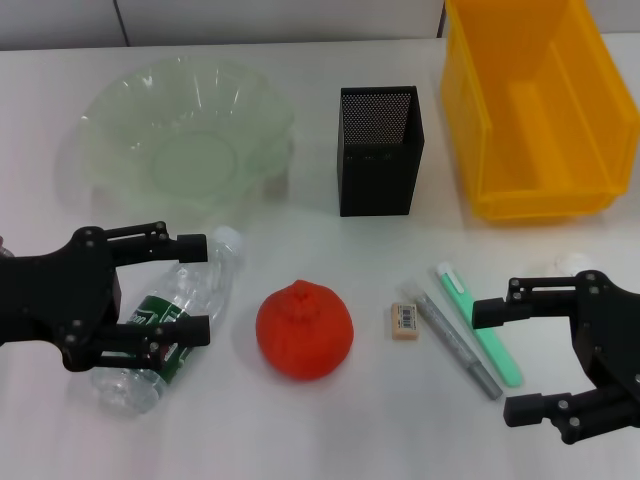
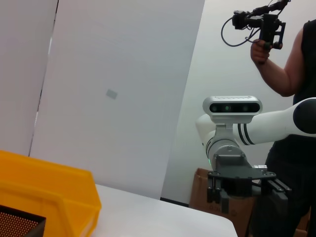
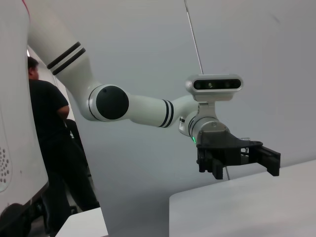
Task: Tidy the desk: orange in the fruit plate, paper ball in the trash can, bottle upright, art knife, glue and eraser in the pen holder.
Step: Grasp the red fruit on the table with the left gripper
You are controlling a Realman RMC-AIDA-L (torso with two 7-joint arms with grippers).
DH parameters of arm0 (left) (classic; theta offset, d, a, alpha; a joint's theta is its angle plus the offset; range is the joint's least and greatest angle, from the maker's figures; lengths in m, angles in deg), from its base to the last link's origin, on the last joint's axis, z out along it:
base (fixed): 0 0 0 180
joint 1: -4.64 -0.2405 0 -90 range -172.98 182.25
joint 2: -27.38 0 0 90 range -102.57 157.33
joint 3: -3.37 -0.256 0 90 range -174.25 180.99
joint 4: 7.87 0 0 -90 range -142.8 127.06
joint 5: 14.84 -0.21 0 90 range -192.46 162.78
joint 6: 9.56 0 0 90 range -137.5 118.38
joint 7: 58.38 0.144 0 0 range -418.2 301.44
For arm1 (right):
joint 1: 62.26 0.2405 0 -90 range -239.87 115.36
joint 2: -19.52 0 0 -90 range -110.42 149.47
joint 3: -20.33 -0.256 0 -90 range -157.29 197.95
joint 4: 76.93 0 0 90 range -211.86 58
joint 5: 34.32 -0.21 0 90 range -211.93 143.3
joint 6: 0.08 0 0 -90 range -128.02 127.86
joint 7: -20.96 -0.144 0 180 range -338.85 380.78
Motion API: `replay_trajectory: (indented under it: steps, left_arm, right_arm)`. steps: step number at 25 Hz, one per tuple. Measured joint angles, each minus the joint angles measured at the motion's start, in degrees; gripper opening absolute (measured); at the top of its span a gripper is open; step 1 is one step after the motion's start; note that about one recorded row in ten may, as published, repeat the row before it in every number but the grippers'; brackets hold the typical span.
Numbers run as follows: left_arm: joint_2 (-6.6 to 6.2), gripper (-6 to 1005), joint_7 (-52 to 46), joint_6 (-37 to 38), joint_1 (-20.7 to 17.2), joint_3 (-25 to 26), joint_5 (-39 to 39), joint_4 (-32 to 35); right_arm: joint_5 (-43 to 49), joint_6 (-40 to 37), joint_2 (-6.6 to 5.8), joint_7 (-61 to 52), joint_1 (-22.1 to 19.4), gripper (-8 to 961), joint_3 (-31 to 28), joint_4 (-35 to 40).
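The bottle (image 1: 150, 345) lies on its side at the near left, cap (image 1: 227, 238) pointing away. My left gripper (image 1: 206, 286) is open, one finger by the neck and one over the green label. The orange (image 1: 303, 330) sits mid-table, with the eraser (image 1: 405, 320) just right of it. Beside them lie a grey stick (image 1: 455, 345) and a green-and-white one (image 1: 480, 325); I cannot tell which is the art knife and which the glue. My right gripper (image 1: 491, 361) stands open next to them. The paper ball is hidden.
The fruit plate (image 1: 110, 105) stands at the far left, the pen holder (image 1: 378, 150) at the far middle and the trash can (image 1: 535, 110) at the far right. A person stands behind the right arm (image 2: 237, 148) in the left wrist view.
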Motion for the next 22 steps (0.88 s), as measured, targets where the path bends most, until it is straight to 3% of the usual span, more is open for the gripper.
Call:
replay_trajectory:
  steps: [12,18,21,22]
  left_arm:
    - [-0.08,821,-0.2,-0.1,0.3,-0.6,-0.5,0.2]
    - [1.34,818,-2.5,-5.9,5.8,-0.4,-5.5,1.3]
    - [2.77,817,-5.2,-10.5,9.2,-0.6,-11.6,3.3]
    - [3.8,817,-6.1,-12.5,10.8,-0.6,-15.6,4.4]
  right_arm:
    - [0.0,1.3,0.28,0.0,-0.5,787,-1.4,-0.2]
    - [0.0,4.5,-0.57,0.2,-2.8,784,-3.9,-1.6]
    - [0.0,5.3,-0.63,0.2,-4.8,783,-6.9,-1.8]
    - [0.0,5.9,-0.5,0.3,-6.1,783,-9.1,-2.0]
